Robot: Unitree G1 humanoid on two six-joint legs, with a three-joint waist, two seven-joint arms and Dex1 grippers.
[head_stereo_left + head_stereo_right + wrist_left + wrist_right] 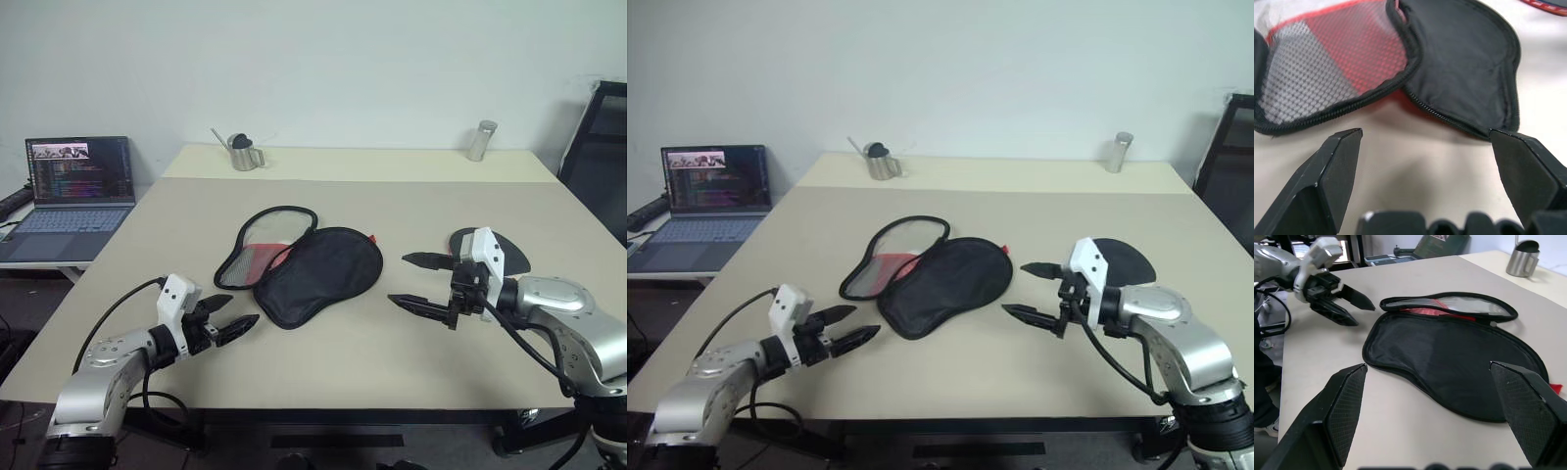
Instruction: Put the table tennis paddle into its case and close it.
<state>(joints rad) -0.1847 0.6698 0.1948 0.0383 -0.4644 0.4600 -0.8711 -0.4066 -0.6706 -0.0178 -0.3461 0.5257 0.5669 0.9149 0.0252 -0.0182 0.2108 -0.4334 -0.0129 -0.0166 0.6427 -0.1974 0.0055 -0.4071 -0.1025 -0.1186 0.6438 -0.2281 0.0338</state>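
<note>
Both end effectors, left and right, gape wide, empty. Soft black fabric case lies unzipped mid-bench; round black-faced paddle at 3 o'clock. Risk: flap flops shut, blocking insertion.

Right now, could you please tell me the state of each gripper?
Left gripper: open, holding nothing, near the case.
Right gripper: open, holding nothing, in front of the table tennis paddle.

— Where's the case?

— Mid-table, unzipped and spread flat in two halves: a black fabric half, and at its ten o'clock a mesh half with red showing through.

— And the table tennis paddle?

— Lying flat at three o'clock from the case, well apart; only its round black face shows.
</note>
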